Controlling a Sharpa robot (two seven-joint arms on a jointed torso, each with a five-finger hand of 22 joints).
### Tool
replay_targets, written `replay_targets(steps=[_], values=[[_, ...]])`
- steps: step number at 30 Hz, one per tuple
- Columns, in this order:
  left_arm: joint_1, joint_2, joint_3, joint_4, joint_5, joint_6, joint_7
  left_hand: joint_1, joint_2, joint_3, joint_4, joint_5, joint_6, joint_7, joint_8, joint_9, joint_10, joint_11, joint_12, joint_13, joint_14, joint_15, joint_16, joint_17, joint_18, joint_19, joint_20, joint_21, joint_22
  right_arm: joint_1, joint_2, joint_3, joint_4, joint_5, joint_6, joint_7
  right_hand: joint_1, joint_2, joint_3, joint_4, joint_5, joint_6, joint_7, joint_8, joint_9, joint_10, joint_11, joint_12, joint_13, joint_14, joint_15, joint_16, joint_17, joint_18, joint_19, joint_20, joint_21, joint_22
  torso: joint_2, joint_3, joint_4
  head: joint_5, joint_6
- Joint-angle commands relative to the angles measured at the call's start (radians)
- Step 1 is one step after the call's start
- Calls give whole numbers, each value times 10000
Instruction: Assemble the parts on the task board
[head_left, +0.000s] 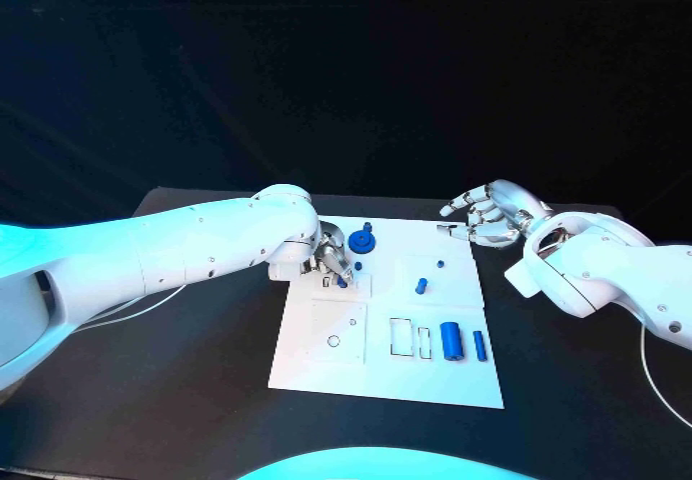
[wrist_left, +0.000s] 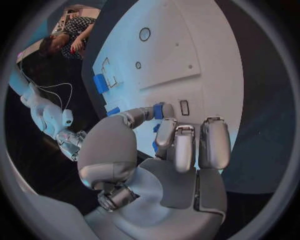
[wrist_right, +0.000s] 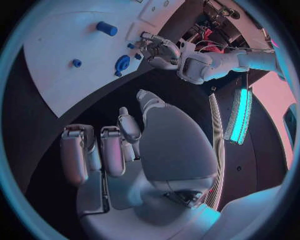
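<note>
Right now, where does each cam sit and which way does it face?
Head view: on the robot's head, looking down at the board; both arms and hands show.
Left wrist view: behind the left hand, facing the board; its fingertips pinch a blue part.
Right wrist view: behind the right hand, off the board over the table.
All three views share the board and the left hand.

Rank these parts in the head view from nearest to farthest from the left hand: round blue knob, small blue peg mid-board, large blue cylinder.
1. Round blue knob, just beside the left hand, at the board's far edge.
2. Small blue peg, mid-board.
3. Large blue cylinder, near edge, towards the right.
</note>
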Motion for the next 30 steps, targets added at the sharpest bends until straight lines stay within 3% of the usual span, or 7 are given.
replay_targets(steps=[1, 15, 30], values=[[-132, 98, -85, 9, -3, 334, -2, 9, 152, 1011, -1098, -50, 298, -343, -3, -38, 98, -13, 57, 28, 1012, -74, 48, 2405, -164, 61, 4, 52, 23, -4, -5, 1, 23, -99, 121, 54, -57, -7, 63, -3, 37, 71, -17, 44, -9, -16, -25, -41, -4, 797, -4, -48, 1541, 84, 624, 2, -22, 2140, -1, -4, 2, -11, -10], [-131, 125, -91, -82, -217, 506, -14, -386, 85, -602, -388, -261, 407, -423, -23, -334, 103, -68, 47, 148, 1019, -123, 65, 2432, -173, 90, -43, 38, 62, -3, -5, 1, 22, -99, 109, 60, -57, -7, 63, -3, 37, 71, -17, 44, -9, -16, -25, -41, -4, 797, -4, -48, 1541, 84, 624, 2, -22, 2140, -4, 0, 4, -22, -27], [-131, 128, -93, -194, -318, 527, -18, -471, 77, -1282, 18, -337, 468, -431, -38, -468, 127, -77, 65, 241, 1032, -131, 93, 2482, -180, 110, -58, 42, 97, -3, 3, 1, 33, -166, 71, 78, -81, -33, 108, -2, 37, 70, -18, 53, -17, -24, -26, -54, -23, 792, -5, -61, 1524, 90, 615, 0, -49, 2128, -1, -8, 4, -34, -39]])
